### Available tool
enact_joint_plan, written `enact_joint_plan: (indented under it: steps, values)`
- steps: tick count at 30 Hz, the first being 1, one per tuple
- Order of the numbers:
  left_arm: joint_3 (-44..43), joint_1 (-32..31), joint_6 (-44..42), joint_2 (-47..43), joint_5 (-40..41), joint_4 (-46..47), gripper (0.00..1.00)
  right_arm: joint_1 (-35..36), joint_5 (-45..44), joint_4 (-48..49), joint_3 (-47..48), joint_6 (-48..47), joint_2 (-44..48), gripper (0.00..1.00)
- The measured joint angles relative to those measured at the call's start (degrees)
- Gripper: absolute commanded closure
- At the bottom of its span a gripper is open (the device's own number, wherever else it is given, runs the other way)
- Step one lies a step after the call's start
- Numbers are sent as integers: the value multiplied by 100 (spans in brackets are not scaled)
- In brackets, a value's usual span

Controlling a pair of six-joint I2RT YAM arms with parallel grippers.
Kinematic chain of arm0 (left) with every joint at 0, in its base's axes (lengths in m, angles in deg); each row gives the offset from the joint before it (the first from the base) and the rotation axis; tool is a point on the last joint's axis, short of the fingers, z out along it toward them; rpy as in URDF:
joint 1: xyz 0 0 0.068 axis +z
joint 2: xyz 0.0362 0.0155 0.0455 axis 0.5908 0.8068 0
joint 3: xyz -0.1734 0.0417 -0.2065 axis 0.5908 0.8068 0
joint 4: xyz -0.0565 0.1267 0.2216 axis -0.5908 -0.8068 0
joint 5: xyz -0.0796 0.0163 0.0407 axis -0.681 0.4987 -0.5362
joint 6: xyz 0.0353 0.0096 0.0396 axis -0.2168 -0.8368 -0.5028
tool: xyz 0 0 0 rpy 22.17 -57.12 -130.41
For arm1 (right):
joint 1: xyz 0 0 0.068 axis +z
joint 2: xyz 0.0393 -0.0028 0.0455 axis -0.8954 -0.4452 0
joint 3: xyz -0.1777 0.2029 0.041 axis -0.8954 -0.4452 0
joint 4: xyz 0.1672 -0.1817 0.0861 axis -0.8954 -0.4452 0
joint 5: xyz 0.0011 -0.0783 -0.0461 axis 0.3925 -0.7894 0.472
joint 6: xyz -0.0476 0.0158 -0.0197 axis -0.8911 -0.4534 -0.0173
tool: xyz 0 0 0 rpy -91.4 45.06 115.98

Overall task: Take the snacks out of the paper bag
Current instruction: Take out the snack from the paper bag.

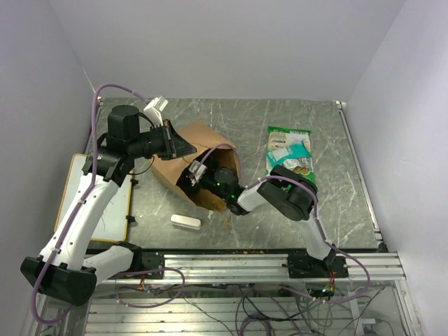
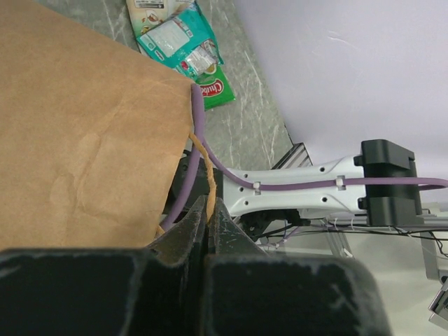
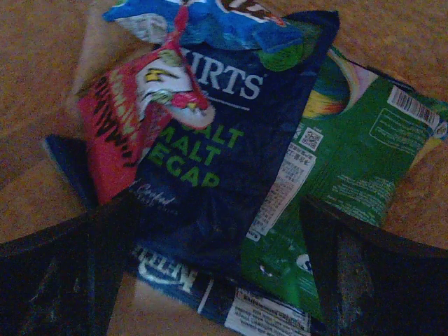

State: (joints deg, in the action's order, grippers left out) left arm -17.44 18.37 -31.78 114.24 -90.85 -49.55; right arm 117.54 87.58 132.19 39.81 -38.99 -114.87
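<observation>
**Bag and contents, right arm inserted.** A brown kraft paper bag (image 1: 210, 136) is being shown lying on its side on the grey marbled bench (image 1: 336, 203). Its long axis is running low along the surface, and its mouth is being turned toward the right arm (image 1: 280, 196).

The mouth is being held by the left gripper (image 2: 206, 210), which is clenched on a thin paper strip there; whether that strip is a handle or the rim cannot be told. The right gripper (image 3: 217, 210) is being held inside the bag, released, its jaws spread wide and grasping nothing.

Glossy foil snack packets are lying overlapped beneath it on the bag's inner wall:
- a dark blue packet (image 3: 210, 161), its long axis pointing away from the gripper
- a green packet (image 3: 350, 161), slanting off to the right
- a red packet (image 3: 119, 126), on the left

Further green-and-white and teal packets (image 1: 290, 154) are lying outside, right of the bag and apart from it. A small white oblong block (image 1: 185, 221) is lying just near the bag, toward the near edge. A white board with a wooden frame (image 1: 98, 196) is lying at the left.
</observation>
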Motion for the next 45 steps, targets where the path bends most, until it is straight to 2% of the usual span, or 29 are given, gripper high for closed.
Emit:
enact_joint_plan:
  steps: [5,10,17,19,20,25,32,45]
  values:
    - [-13,0,-17,59,0,26,93,-2,-234,-177,643,468,-354,6]
    - [-90,0,-74,138,2,-33,93,-4,-503,-693,1338,678,-588,22]
    - [-400,0,-258,151,111,-133,93,-9,-669,-1502,1845,415,-734,83]
    - [-402,0,-295,138,195,-199,93,-20,-686,-1580,1843,341,-734,97]
    - [-402,0,-306,133,260,-254,93,-28,-686,-1585,1832,321,-734,100]
    - [-400,0,-341,109,732,-612,93,-42,-595,-1578,1655,271,-619,100]
    - [-363,0,-308,9,1259,-879,93,-79,-323,-1567,938,308,59,100]
    - [-260,0,197,-131,1436,-809,93,-76,-225,-1587,-560,468,1637,100]
